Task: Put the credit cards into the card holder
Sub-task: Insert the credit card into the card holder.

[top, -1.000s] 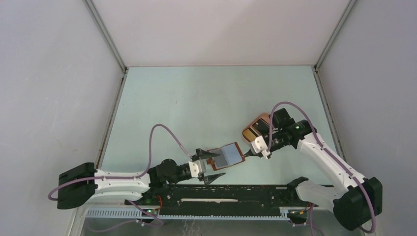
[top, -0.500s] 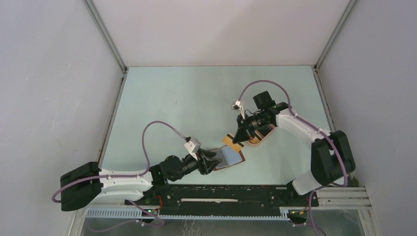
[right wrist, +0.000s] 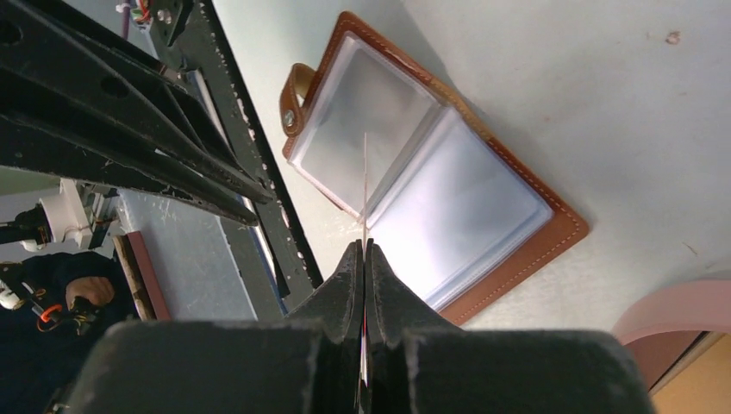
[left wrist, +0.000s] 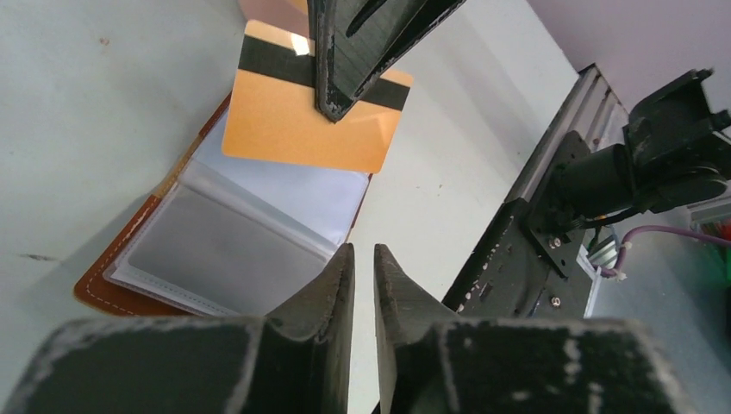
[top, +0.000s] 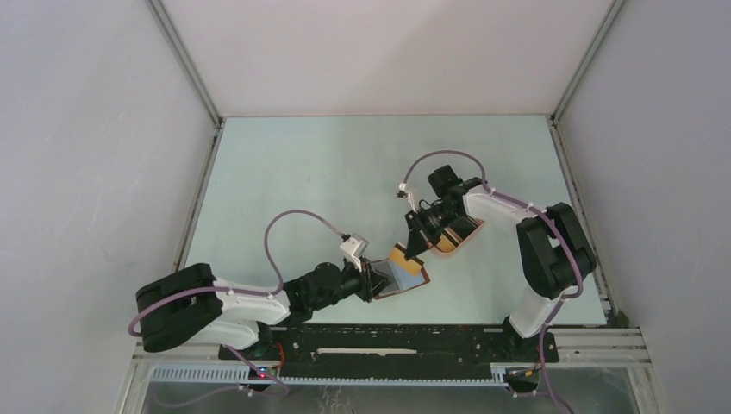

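The card holder (top: 405,278) lies open on the table, brown leather with clear sleeves (left wrist: 215,241), snap tab at its edge (right wrist: 293,95). My right gripper (top: 415,242) is shut on a yellow-orange credit card (left wrist: 293,129) with a black stripe. It holds the card on edge above the holder's right-hand sleeve. My left gripper (left wrist: 360,252) is low at the holder's near-left corner (top: 369,274). Its jaws stand a narrow gap apart with nothing between them. More cards lie in the pink tray, mostly hidden by the right arm.
The pink oval tray (top: 455,238) sits right of the holder, under the right wrist, its rim showing in the right wrist view (right wrist: 681,310). A black rail (top: 388,339) runs along the table's near edge, close behind the left gripper (left wrist: 534,259).
The right gripper went from the holder to the tray and came back holding the orange card above the holder. The left gripper moved in to the holder's corner and its jaws narrowed.
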Motion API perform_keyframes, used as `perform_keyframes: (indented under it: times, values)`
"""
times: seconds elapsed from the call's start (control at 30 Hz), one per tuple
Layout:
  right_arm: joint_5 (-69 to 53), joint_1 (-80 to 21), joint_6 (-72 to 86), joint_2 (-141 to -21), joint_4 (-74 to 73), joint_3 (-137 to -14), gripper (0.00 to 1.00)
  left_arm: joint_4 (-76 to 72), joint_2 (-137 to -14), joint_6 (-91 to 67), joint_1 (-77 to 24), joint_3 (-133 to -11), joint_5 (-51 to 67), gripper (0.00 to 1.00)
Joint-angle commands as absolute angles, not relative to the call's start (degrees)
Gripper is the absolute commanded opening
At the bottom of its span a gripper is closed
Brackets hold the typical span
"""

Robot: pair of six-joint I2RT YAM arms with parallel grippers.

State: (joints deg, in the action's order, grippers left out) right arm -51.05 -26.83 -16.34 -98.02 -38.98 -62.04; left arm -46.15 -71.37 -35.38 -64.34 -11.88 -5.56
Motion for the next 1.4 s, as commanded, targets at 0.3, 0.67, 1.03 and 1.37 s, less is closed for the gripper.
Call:
perform_keyframes:
  times: [0.3,0.67,1.03,1.37]
  values:
    - [-48.17,-28.98,-14.15,-103.73,-41.02,-65.3,0.0,-38.3,-75.37,-39.63,-62.65,-14.9,-10.5,0.13]
    - [-46.54,-29.09,-12.45,-105.9,-40.18,-65.41,0.0,-35.4,-76.83,-42.63,-61.28,-14.16,-12.92,0.13]
    - [-47.72,-29.18,-11.87,-107.28,-40.19,-65.61,0.0,-34.98,-77.62,-43.46,-61.0,-14.1,-12.32,0.12]
    - [-50.64,-29.09,-12.04,-108.01,-40.8,-65.96,0.0,-34.98,-78.0,-43.66,-60.91,-14.21,-11.77,0.11]
